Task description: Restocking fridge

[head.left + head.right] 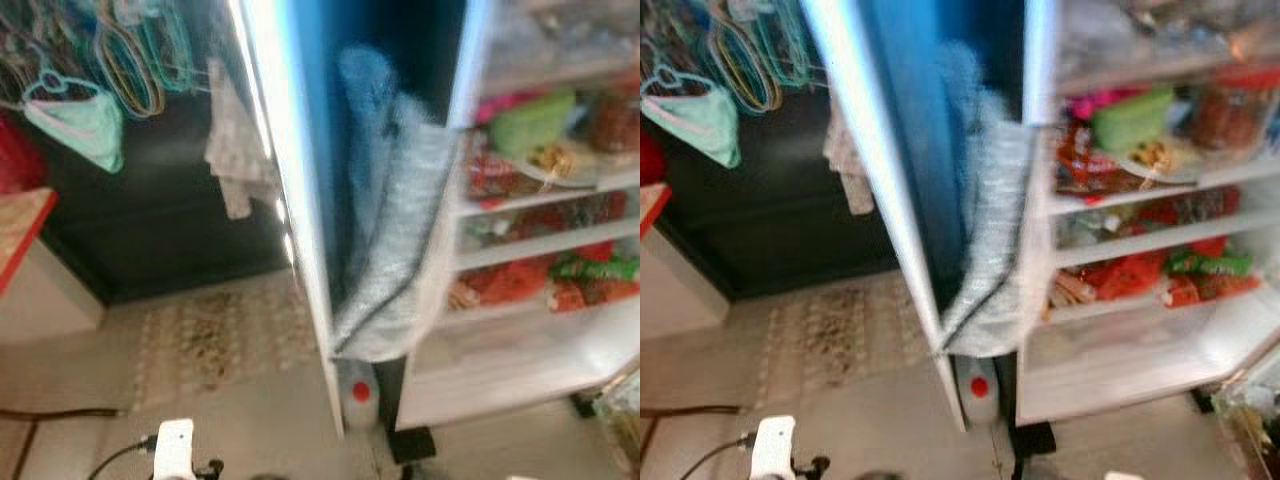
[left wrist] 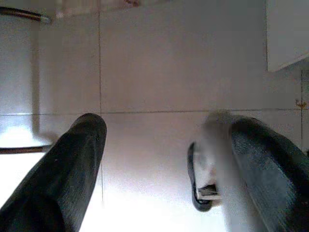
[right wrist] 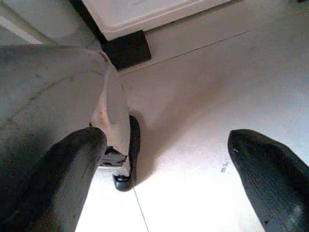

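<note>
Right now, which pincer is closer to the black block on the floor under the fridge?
Right. The right pincer hangs open over the tiles near the black block; the left pincer hangs open over bare tiles farther away.

Hangers (image 1: 130, 60) on dark wall, rug (image 1: 215, 335) on floor

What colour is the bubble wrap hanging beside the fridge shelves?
Silvery bubble wrap, clearest in the left eye view.

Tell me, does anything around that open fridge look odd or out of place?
Yes. A silvery sheet of bubble wrap hangs in the gap between the open fridge door and the stocked shelves, an odd place for packaging. A white bottle with a red cap stands on the floor below it. Both open grippers hang over bare tiles.
</note>
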You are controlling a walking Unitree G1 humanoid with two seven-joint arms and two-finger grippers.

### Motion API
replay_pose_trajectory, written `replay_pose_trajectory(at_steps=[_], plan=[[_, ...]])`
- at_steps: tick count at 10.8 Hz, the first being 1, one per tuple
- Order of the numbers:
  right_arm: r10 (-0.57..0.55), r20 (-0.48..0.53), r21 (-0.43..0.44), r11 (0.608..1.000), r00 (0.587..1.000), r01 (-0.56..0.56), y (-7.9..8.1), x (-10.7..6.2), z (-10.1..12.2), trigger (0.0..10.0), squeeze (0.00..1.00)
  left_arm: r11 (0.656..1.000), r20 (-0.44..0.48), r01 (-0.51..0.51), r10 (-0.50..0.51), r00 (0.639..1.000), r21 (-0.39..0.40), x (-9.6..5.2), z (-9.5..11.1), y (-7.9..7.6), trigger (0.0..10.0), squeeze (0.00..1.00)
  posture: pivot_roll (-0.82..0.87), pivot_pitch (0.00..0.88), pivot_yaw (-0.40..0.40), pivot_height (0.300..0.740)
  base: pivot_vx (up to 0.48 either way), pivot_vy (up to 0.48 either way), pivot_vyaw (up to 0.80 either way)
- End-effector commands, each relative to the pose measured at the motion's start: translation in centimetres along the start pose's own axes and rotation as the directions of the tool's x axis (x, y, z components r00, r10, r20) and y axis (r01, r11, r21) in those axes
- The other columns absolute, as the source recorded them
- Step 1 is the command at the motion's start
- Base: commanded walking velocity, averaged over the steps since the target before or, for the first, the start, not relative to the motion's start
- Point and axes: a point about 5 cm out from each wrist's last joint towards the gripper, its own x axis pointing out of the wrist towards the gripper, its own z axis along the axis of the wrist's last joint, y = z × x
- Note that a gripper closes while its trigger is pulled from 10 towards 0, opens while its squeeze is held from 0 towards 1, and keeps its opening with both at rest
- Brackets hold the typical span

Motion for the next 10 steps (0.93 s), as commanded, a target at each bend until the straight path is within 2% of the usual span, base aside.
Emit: replay_pose_trajectory(at_steps=[1, 6, 10], plan=[[0.033, -0.036, 0.014, 0.999, 0.999, -0.032, 1.04, -0.06, -0.97, 10.0, 0.0, 1.0, -0.019, -0.019, 0.019, 1.0, 0.023, -0.13, -0.38, 0.92, 10.0, 0.0, -0.15, 0.0, 0.113, 0.65, 0.0, 0.0, 0.0], [0.027, -0.046, -0.001, 1.0, 0.999, -0.027, 0.87, -0.06, -1.0, 10.0, 0.0, 1.0, -0.013, -0.002, 0.002, 1.0, 0.005, -0.15, -0.52, 0.67, 10.0, 0.0, -0.14, 0.0, 0.102, 0.74, 0.0, 0.0, 0.0], [0.029, -0.051, -0.005, 1.0, 0.998, -0.029, 0.84, -0.1, -1.13, 10.0, 0.0, 1.0, -0.018, -0.001, 0.001, 1.0, 0.001, -0.18, -0.72, 0.62, 10.0, 0.0, -0.13, 0.0, 0.098, 0.74, 0.0, 0.0, 0.0]])
